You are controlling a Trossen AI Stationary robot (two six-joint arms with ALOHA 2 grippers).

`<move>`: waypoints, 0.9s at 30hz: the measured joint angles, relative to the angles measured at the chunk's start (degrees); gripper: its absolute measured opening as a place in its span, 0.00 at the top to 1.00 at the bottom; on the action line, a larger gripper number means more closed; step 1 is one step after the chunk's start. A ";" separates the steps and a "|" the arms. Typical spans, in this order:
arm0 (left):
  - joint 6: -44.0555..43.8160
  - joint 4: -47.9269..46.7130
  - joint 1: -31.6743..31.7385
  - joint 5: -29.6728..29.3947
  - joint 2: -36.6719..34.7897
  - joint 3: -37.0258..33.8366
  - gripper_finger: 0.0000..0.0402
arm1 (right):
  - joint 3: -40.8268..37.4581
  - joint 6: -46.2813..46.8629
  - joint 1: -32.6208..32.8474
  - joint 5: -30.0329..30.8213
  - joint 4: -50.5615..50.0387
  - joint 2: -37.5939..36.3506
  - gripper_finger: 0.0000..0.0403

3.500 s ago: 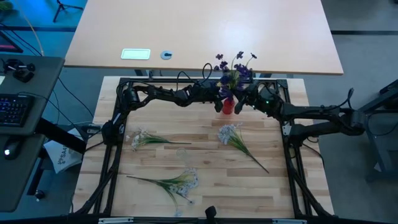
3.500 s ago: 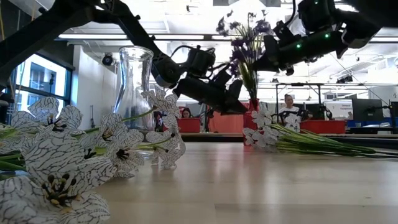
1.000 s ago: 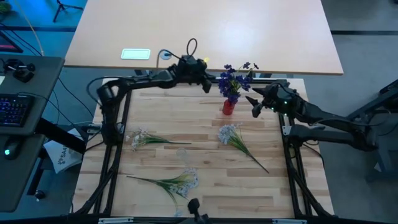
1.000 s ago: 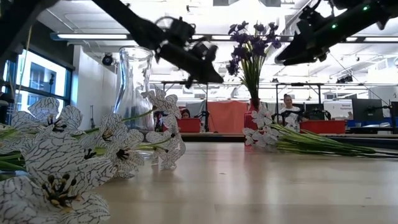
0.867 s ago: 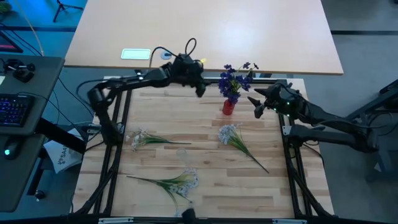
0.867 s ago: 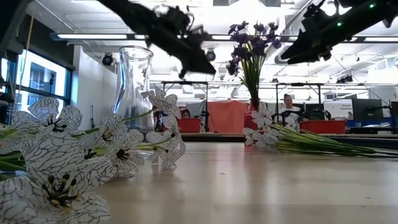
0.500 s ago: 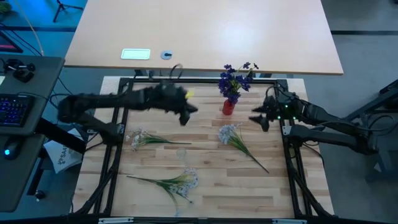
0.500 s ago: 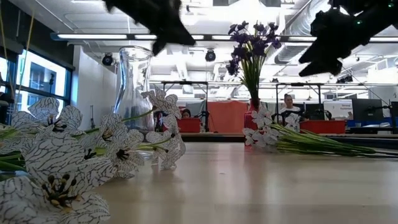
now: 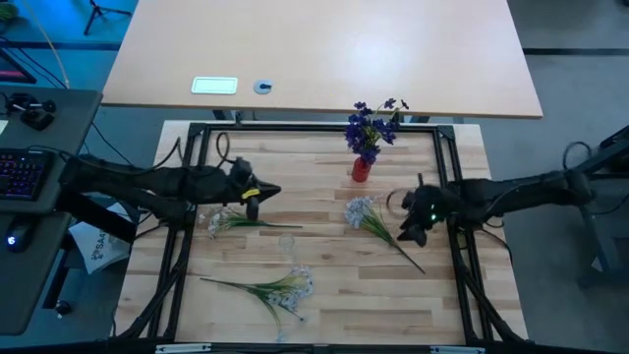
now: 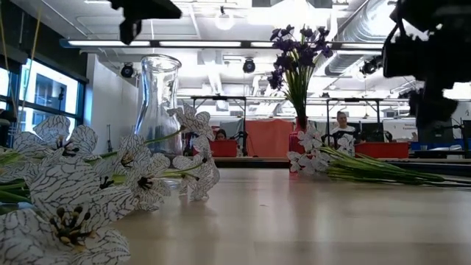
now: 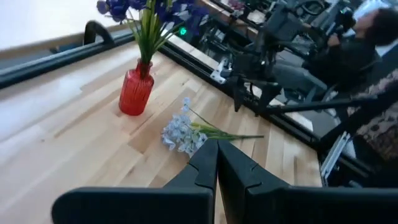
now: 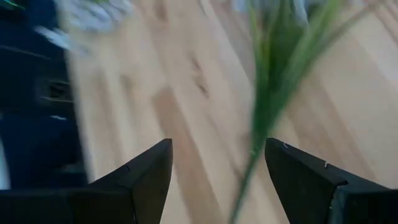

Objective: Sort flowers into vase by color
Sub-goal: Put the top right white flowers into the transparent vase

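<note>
A small red vase [image 9: 361, 169] stands at the far middle of the table and holds dark purple-blue flowers [image 9: 371, 123]; it also shows in the left wrist view [image 11: 135, 92]. Three pale white-bluish sprigs lie flat on the table: one at the left [image 9: 224, 219], one right of centre [image 9: 369, 214], one near the front [image 9: 278, 287]. A clear glass vase [image 10: 158, 103] stands near the middle. My left gripper [image 9: 254, 203] is shut and empty, over the left sprig. My right gripper [image 9: 411, 232] is open, with its fingers on either side of the right sprig's green stem [image 12: 264, 118].
A black metal frame [image 9: 314, 128] runs round the wooden work surface. A larger pale table [image 9: 324, 49] behind it holds a small white device and a round object. Bare wood lies between the sprigs at the middle and front right.
My left gripper has swung from the far edge beside the red vase toward the table's left and near side, ending over the left sprig. My right gripper has left the vase and gone toward the near edge and down to the right sprig's stem. The pale sprigs have kept still.
</note>
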 joint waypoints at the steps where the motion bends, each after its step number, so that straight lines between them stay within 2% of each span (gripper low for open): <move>1: 1.01 -0.46 -0.55 -0.54 -1.12 -0.59 1.00 | 0.00 1.26 2.03 3.07 0.09 1.63 0.37; 6: 3.82 -6.07 -2.57 -1.65 -5.78 -2.32 1.00 | 0.26 9.89 8.64 14.22 4.87 11.01 0.38; 10: 7.05 -7.36 -3.39 -1.54 -8.34 -3.72 1.00 | 1.94 11.92 10.98 19.45 5.14 19.76 0.38; 17: 5.04 -7.43 -5.15 4.12 -10.82 -5.05 1.00 | 5.56 13.86 12.13 18.50 9.30 33.04 0.38; 23: 4.91 -7.40 -8.35 3.60 -10.76 -5.05 1.00 | 9.81 15.06 12.85 19.33 7.40 40.80 0.38; 27: 2.22 -7.05 -10.24 -0.01 -10.71 -5.05 1.00 | 13.05 16.81 13.47 21.00 2.94 44.63 0.42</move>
